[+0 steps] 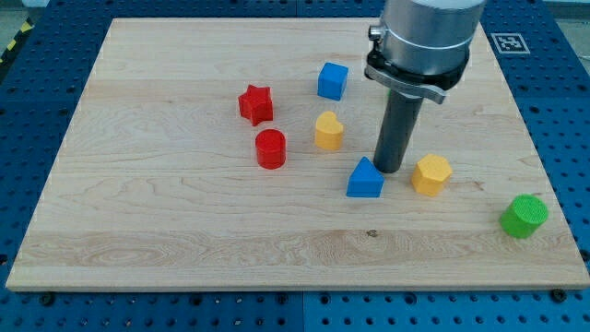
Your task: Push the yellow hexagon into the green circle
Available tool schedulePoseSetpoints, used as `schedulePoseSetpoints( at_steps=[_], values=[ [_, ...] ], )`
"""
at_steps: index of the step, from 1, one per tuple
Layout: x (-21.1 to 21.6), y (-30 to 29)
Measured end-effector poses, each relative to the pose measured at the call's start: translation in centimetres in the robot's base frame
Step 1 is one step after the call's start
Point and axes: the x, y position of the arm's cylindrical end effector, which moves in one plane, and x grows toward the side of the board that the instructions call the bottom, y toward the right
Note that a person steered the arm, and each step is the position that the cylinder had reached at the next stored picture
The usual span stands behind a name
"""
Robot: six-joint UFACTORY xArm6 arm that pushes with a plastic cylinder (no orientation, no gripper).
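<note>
On the wooden surface (166,212), going left to right, a red star (256,104), a red cylinder (270,148), a yellow rounded block (328,131) and a blue cube (333,80) are noted, clear of the work. My tip (388,170) is set down between the blue triangle (365,178) and the yellow hexagon (431,174), judged placed to drive the hexagon rightward. No hand is fitted; nothing is grasped. The hexagon appears flat-topped, faceted, upright. The green circle (524,216) lies well apart, lower right.
</note>
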Motion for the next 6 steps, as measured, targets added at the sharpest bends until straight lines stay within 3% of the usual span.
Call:
schedulePoseSetpoints(
  at_steps=[4, 5, 6],
  values=[
    [5.9, 7.8],
    [6.9, 5.5],
    [7.8, -2.1]
  ],
)
